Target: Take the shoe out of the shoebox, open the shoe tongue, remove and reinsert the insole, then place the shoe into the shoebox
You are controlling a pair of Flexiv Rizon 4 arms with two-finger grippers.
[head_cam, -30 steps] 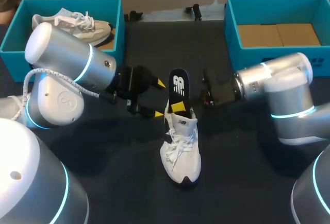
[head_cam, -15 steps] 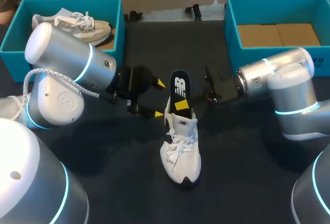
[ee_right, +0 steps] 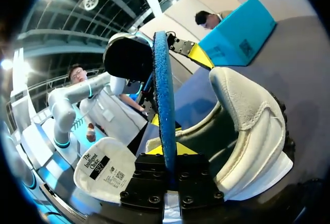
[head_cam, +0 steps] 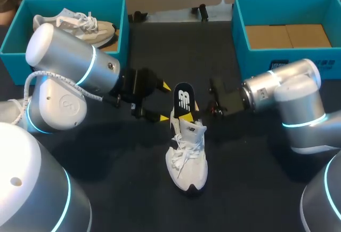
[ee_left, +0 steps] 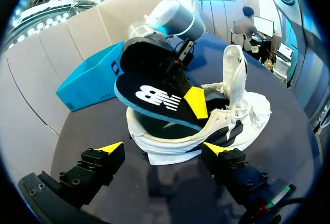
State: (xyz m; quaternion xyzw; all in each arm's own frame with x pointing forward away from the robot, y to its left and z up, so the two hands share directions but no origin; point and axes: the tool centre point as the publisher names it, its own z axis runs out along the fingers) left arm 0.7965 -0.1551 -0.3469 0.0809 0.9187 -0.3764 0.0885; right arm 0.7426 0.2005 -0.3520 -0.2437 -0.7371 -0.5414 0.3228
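**Finding.** The white sneaker (head_cam: 186, 154) stands on the tabletop (head_cam: 106, 189), outside both shoeboxes, toe toward you. Its tongue (ee_left: 234, 74) is pulled upright, so the collar is open. The black insole (head_cam: 184, 100) rises steeply out of the sneaker's heel opening, with its lower end still inside.

**Grippers.** Your right gripper (ee_right: 167, 157) is at the sneaker's heel and pinches the insole edge-on between closed fingers, low and near the collar. Your left gripper (head_cam: 164, 102) is just beside the sneaker's heel on the other side. Its fingers are spread wide and hold nothing, with the heel ahead of them between the two tips.

**Judgement.** The insole step is in hand and half done. One moment alone does not show whether the insole is leaving or returning.

**Recommendations.**
- Brace the sneaker before you move the insole further. It stands free, and a pull or push at the heel could tip or drag it. Close your left gripper on the heel counter, or rest a finger against it.
- Keep the insole travelling along the sneaker's length rather than across it, so the blue edge does not snag on the collar.
- If you are feeding it in, lead the buried end toward the toe and lay the insole down flat as it goes. Do not drive it straight down, which would likely buckle it.
- Release only once the insole's heel end is seated below the collar.
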